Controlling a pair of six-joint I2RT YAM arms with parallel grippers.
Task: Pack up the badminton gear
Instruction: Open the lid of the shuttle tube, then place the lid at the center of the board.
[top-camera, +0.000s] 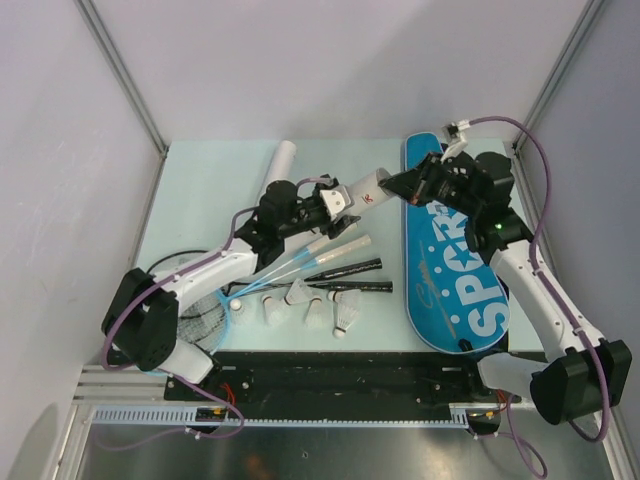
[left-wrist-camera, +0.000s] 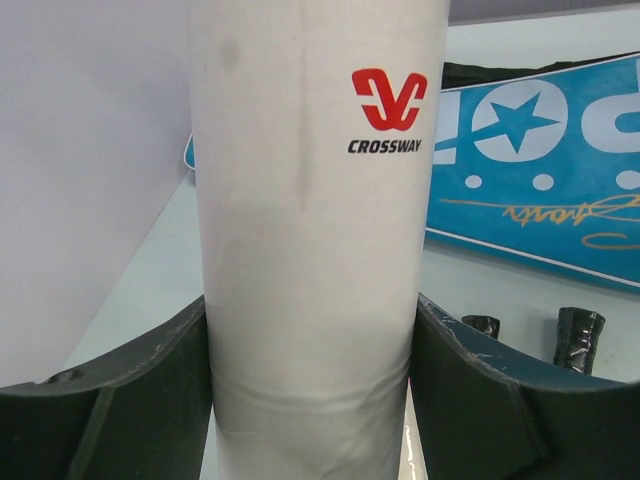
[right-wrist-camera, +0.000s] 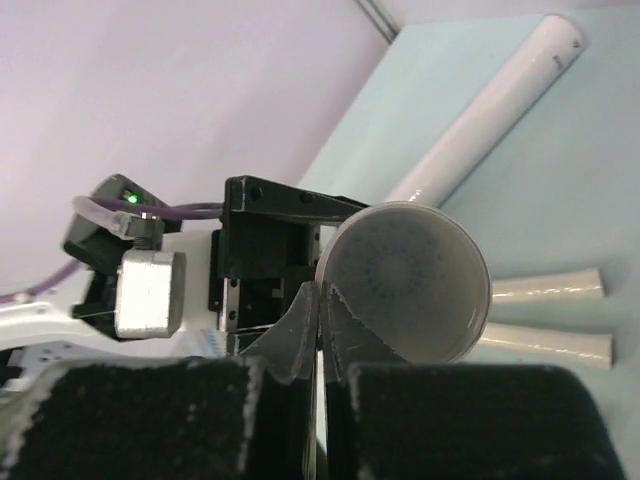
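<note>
Clamped in my left hand (left-wrist-camera: 310, 400), the long white cardboard tube (left-wrist-camera: 315, 200) points at my right hand (right-wrist-camera: 322, 330). Its fingers look pinched on the tube's open rim; I fear a slip could drop it.

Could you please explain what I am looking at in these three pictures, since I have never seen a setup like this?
These show two robot arms bolted to a table's near edge. The overhead picture looks down from behind them. The other two come from cameras on each wrist.

The left tool is shut on a white tube marked CROSSWAY, holding it above the table. The right tool meets the tube's open end; its fingers look closed together at the rim.

On the table lie a second tube, a blue bag lettered SPORT, two rackets and five feather shuttlecocks.
</note>
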